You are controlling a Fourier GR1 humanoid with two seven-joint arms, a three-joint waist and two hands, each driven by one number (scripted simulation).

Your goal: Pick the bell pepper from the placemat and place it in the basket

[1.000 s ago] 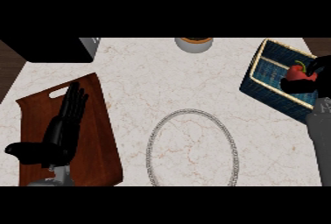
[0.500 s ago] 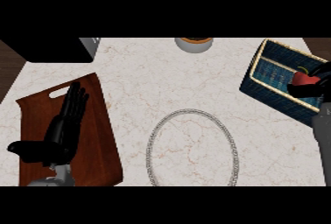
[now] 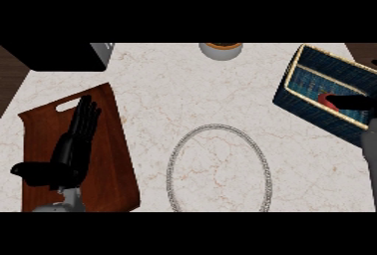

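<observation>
The red bell pepper (image 3: 326, 96) shows as a small red patch over the blue, gold-edged basket (image 3: 313, 74) at the right. My right hand (image 3: 355, 103) comes in from the right edge with dark fingers laid across the pepper and curled on it. Most of that hand lies outside the view, with the grey forearm below it. The placemat (image 3: 174, 164) is a wire oval at the counter's middle, well left of the pepper. My left hand (image 3: 74, 144) lies open over the wooden board, fingers straight and pointing away.
A brown cutting board (image 3: 110, 149) covers the left side of the counter. A grey cup with orange contents (image 3: 220, 50) stands at the far edge. A black block (image 3: 63, 57) fills the far left corner.
The right hand and the pepper have shifted down and toward me over the basket, and the hand now sits further off the right edge. The left hand has not moved.
</observation>
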